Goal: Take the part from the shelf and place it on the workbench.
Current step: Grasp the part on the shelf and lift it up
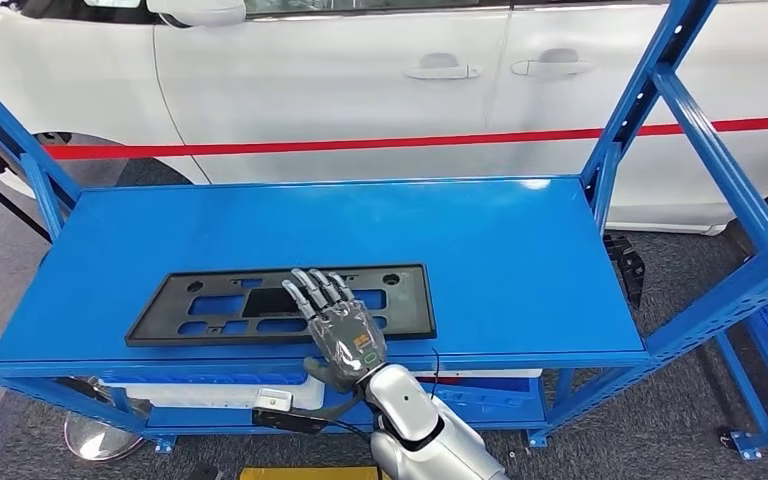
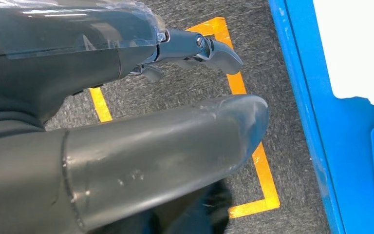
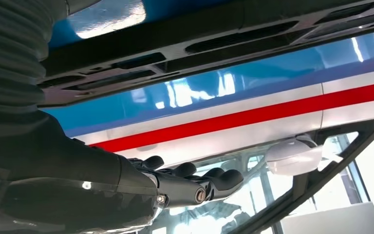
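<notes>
White car (image 1: 360,80) behind blue shelf (image 1: 520,250). Black part (image 1: 210,305) lies flat on the shelf's top, near its front edge. Right hand (image 1: 340,325), fingers extended, holds nothing above the part. Left hand (image 2: 126,122) hangs over floor, grasping nothing.

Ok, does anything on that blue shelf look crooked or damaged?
Nothing stands out. The black part lies flat on the blue shelf, roughly parallel to its front edge, with the right hand above it, fingers extended.

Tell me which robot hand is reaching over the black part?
The right hand: its fingers stretch out over the black plastic frame on the blue shelf. The left hand hangs above the carpeted floor.
</notes>
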Available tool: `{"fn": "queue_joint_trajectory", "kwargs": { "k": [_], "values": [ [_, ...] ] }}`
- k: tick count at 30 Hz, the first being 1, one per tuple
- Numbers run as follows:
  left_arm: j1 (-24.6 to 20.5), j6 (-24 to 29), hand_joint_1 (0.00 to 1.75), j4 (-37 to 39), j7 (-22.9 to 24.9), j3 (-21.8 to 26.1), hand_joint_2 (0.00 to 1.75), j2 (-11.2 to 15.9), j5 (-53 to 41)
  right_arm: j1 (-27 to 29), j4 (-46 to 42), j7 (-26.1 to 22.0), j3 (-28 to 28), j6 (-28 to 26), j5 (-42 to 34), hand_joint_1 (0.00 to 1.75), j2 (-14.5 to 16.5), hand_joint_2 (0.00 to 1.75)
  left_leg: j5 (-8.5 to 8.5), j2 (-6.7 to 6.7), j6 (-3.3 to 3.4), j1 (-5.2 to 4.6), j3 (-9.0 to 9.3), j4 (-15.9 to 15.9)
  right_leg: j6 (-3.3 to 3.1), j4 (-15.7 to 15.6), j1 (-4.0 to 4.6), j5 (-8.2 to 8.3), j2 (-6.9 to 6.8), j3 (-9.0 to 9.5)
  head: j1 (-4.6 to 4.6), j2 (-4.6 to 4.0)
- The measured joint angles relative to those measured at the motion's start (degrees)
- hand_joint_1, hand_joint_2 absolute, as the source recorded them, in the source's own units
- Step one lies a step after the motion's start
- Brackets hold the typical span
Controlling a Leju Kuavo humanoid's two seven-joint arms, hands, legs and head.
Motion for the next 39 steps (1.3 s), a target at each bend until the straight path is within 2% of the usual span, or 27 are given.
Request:
{"fn": "queue_joint_trajectory", "kwargs": {
  "k": [2, 4, 5, 6, 8, 9, 10, 11, 12, 14, 15, 16, 19, 20, 21, 22, 24, 25, 26, 27, 29, 30, 31, 33, 35, 37, 39],
  "values": [
    [-0.05, -0.01, 0.0, 0.0, 0.05, 0.0, 0.0, 0.03, -0.03, -0.17, 0.01, 0.2, -0.01, -0.01, -0.01, 0.0, 0.01, 1.75, 0.01, -0.05, 0.51, -0.36, 0.48, -1.27, 0.56, -0.16, 0.02, 0.16, 0.03, -0.18, 0.01, 0.0],
    [-0.05, -0.01, 0.0, 0.0, 0.07, 0.0, 0.0, -0.03, -0.02, -0.27, -0.01, 0.23, -0.02, -0.02, -0.02, 0.0, 0.04, 1.75, 0.38, -0.03, 1.16, -0.12, 0.77, -1.98, 1.23, -0.19, 0.09, -0.04, 0.01, -0.12, 0.06, -0.01],
    [-0.08, -0.01, 0.0, 0.0, 0.08, 0.0, 0.0, -0.06, -0.02, -0.38, -0.02, 0.25, -0.02, -0.04, -0.02, 0.0, 0.04, 1.75, 0.61, 0.04, 1.52, 0.06, 1.0, -2.46, 1.54, 0.73, 0.14, -0.76, 0.0, -0.47, 0.2, -0.01],
    [-0.13, -0.01, 0.0, 0.0, 0.08, 0.0, 0.0, -0.1, -0.02, -0.5, -0.02, 0.27, -0.03, -0.06, -0.03, 0.0, 0.04, 1.75, 0.81, 0.12, 1.83, 0.25, 1.2, -2.87, 1.81, 2.87, 0.13, -2.09, -0.01, -1.44, 0.35, -0.01],
    [-0.2, -0.01, 0.0, 0.0, 0.09, 0.0, 0.0, -0.11, -0.03, -0.64, 0.1, 0.29, -0.05, -0.04, -0.09, 0.0, -0.09, 1.75, 0.92, 0.22, 2.12, 0.26, 1.17, -3.01, 2.2, 10.31, -0.17, -5.62, -0.01, -5.19, 0.6, 0.0],
    [-0.21, -0.01, 0.0, 0.0, 0.1, 0.0, 0.0, -0.11, -0.04, -0.64, 0.24, 0.32, -0.08, 0.02, -0.13, 0.0, -0.19, 1.75, 0.93, 0.22, 2.16, 0.25, 1.1, -2.97, 2.37, 13.75, -0.32, -6.72, -0.02, -7.06, 0.62, 0.0],
    [-0.21, -0.01, 0.0, 0.0, 0.13, 0.0, 0.0, -0.11, -0.08, -0.63, 0.44, 0.35, -0.12, 0.09, -0.2, 0.0, -0.28, 1.75, 0.91, 0.21, 2.15, 0.25, 1.05, -2.91, 2.51, 15.61, -0.47, -6.8, -0.03, -8.18, 0.64, 0.0],
    [-0.21, -0.01, 0.0, 0.0, 0.15, 0.0, 0.0, -0.11, -0.13, -0.67, 0.7, 0.37, -0.18, 0.16, -0.3, 0.0, -0.34, 1.75, 0.88, 0.17, 2.11, 0.26, 1.04, -2.83, 2.58, 15.08, -0.62, -5.65, -0.05, -8.12, 0.66, 0.0],
    [-0.21, -0.01, 0.0, 0.0, 0.19, 0.0, 0.0, -0.13, -0.17, -0.76, 0.97, 0.41, -0.26, 0.21, -0.39, 0.0, -0.37, 1.75, 0.82, 0.12, 2.01, 0.27, 1.06, -2.71, 2.59, 12.32, -0.76, -3.62, -0.08, -6.92, 0.69, 0.0],
    [-0.24, -0.01, 0.0, 0.0, 0.25, 0.0, 0.0, -0.16, -0.27, -1.24, 1.77, 0.72, -0.49, 0.28, -0.44, 0.0, -0.33, 1.75, 0.56, 0.02, 1.58, 0.16, 0.98, -2.24, 2.37, 4.39, -0.85, 0.14, -0.12, -3.25, 0.76, 0.0],
    [-0.27, -0.01, 0.0, 0.0, 0.28, 0.0, 0.0, -0.17, -0.35, -1.6, 2.36, 1.06, -0.63, 0.32, -0.22, 0.0, -0.24, 1.75, 0.44, -0.02, 1.28, 0.04, 0.84, -1.98, 2.15, 1.65, -0.84, 1.05, -0.1, -2.05, 0.75, 0.0],
    [-0.33, -0.01, 0.0, 0.0, 0.32, 0.0, 0.0, -0.17, -0.51, -2.05, 3.17, 1.53, -0.78, 0.38, 0.11, 0.0, -0.11, 1.75, 0.38, -0.03, 0.94, -0.03, 0.69, -1.81, 1.91, 0.33, -0.72, 1.28, -0.04, -1.56, 0.73, 0.0],
    [-0.59, -0.01, 0.0, 0.0, 0.54, -0.01, 0.0, -0.19, -1.05, -3.67, 6.12, 2.9, -1.11, 0.69, 1.38, 0.0, 0.29, 1.75, 0.34, -0.02, -0.14, 0.17, 0.5, -1.7, 0.91, -0.01, -0.59, 1.54, 0.11, -1.78, 0.63, 0.0],
    [-0.7, -0.02, 0.0, 0.0, 0.64, -0.02, 0.0, -0.22, -1.19, -4.37, 7.18, 3.26, -1.2, 0.99, 1.76, 0.0, 0.5, 1.75, -0.3, 0.01, -0.44, 0.26, 0.15, -0.9, 0.55, -0.14, -0.67, 1.71, 0.09, -1.79, 0.56, 0.0],
    [-0.81, -0.04, 0.0, 0.0, 0.74, -0.03, 0.0, -0.27, -1.29, -5.14, 8.24, 3.58, -1.3, 1.38, 2.07, 0.0, 0.75, 1.75, -1.55, 0.03, -0.68, 0.32, -0.66, 0.97, 0.21, -0.28, -0.78, 1.86, 0.04, -1.8, 0.41, 0.0],
    [-0.91, -0.08, 0.0, 0.0, 0.81, -0.04, 0.0, -0.33, -1.38, -5.91, 9.42, 3.89, -1.41, 1.86, 2.32, 0.0, 0.98, 1.75, -3.38, 0.05, -0.88, 0.38, -2.05, 4.14, -0.01, -0.32, -0.79, 1.95, -0.02, -1.84, 0.24, 0.0],
    [-1.04, -0.14, 0.0, 0.0, 0.91, -0.04, 0.0, -0.41, -1.44, -6.98, 11.76, 4.31, -1.65, 2.71, 2.68, 0.0, 1.24, 1.75, -6.9, 0.06, -1.16, 0.4, -5.44, 11.81, -0.23, -0.27, -0.62, 1.98, -0.1, -1.96, 0.01, 0.0],
    [-1.03, -0.16, 0.0, 0.0, 0.97, -0.04, 0.0, -0.41, -1.45, -7.25, 12.75, 4.45, -1.76, 2.95, 2.8, 0.0, 1.28, 1.75, -7.58, 0.06, -1.22, 0.4, -6.51, 14.33, -0.25, -0.22, -0.53, 1.97, -0.12, -1.99, 0.01, 0.0],
    [-1.0, -0.16, 0.0, 0.0, 1.03, -0.04, 0.0, -0.41, -1.47, -7.48, 13.54, 4.57, -1.85, 3.09, 2.91, 0.0, 1.34, 1.75, -7.17, 0.06, -1.2, 0.4, -6.61, 14.75, -0.26, -0.15, -0.47, 1.96, -0.11, -1.99, -0.01, 0.0],
    [-1.01, -0.17, 0.0, 0.0, 1.1, -0.04, 0.0, -0.41, -1.51, -7.81, 14.24, 4.78, -1.92, 3.18, 2.99, 0.0, 1.44, 1.75, -5.7, 0.06, -1.07, 0.4, -5.58, 12.83, -0.26, -0.09, -0.44, 1.93, -0.06, -1.94, -0.03, 0.0],
    [-1.15, -0.22, 0.0, 0.0, 1.18, -0.05, 0.0, -0.41, -1.67, -8.75, 15.58, 5.48, -2.08, 3.26, 3.04, 0.0, 1.71, 1.75, -2.02, 0.07, -0.58, 0.34, -1.59, 4.94, -0.15, -0.02, -0.36, 1.86, 0.05, -1.78, -0.05, 0.0],
    [-1.28, -0.26, 0.0, 0.0, 1.2, -0.05, 0.0, -0.41, -1.78, -9.24, 16.26, 5.93, -2.2, 3.27, 3.05, 0.0, 1.81, 1.75, -0.91, 0.07, -0.28, 0.22, 0.12, 1.43, 0.02, 0.04, -0.27, 1.83, 0.09, -1.79, -0.03, 0.0],
    [-1.38, -0.3, 0.0, 0.0, 1.21, -0.06, 0.0, -0.42, -1.86, -9.67, 16.89, 6.29, -2.34, 3.24, 3.07, 0.0, 1.85, 1.75, -0.49, 0.06, 0.01, 0.07, 1.09, -0.67, 0.27, 0.05, -0.21, 1.85, 0.11, -1.84, -0.01, 0.0],
    [-1.47, -0.35, 0.0, 0.0, 1.23, -0.08, 0.0, -0.43, -1.95, -10.37, 17.99, 6.81, -2.53, 3.13, 3.16, 0.0, 1.88, 1.75, -0.47, -0.02, 0.54, -0.24, 1.41, -1.68, 0.96, -0.08, -0.19, 2.03, 0.13, -1.94, 0.0, 0.0],
    [-1.49, -0.36, 0.0, 0.0, 1.24, -0.11, 0.0, -0.56, -1.97, -10.94, 18.75, 7.02, -2.66, 3.04, 3.22, 0.0, 1.89, 1.75, 0.0, 0.05, 1.26, 0.0, 1.58, -2.22, 1.67, 0.4, -0.27, 1.62, 0.09, -2.09, 0.02, 0.0],
    [-1.58, -0.36, 0.0, 0.0, 1.24, -0.14, 0.0, -0.68, -1.98, -11.36, 19.4, 7.12, -2.86, 3.02, 3.23, 0.0, 1.88, 1.75, 0.42, 0.21, 1.96, 0.27, 1.7, -2.74, 2.16, 4.26, -0.3, -0.94, 0.06, -3.8, 0.24, 0.0],
    [-1.61, -0.36, 0.0, 0.0, 1.25, -0.15, 0.0, -0.68, -1.99, -11.5, 20.09, 7.17, -3.0, 3.01, 3.24, 0.0, 1.86, 1.75, 0.49, 0.26, 2.21, 0.21, 1.53, -2.78, 2.47, 11.56, -0.37, -4.58, 0.06, -7.26, 0.43, 0.0]
  ]
}}
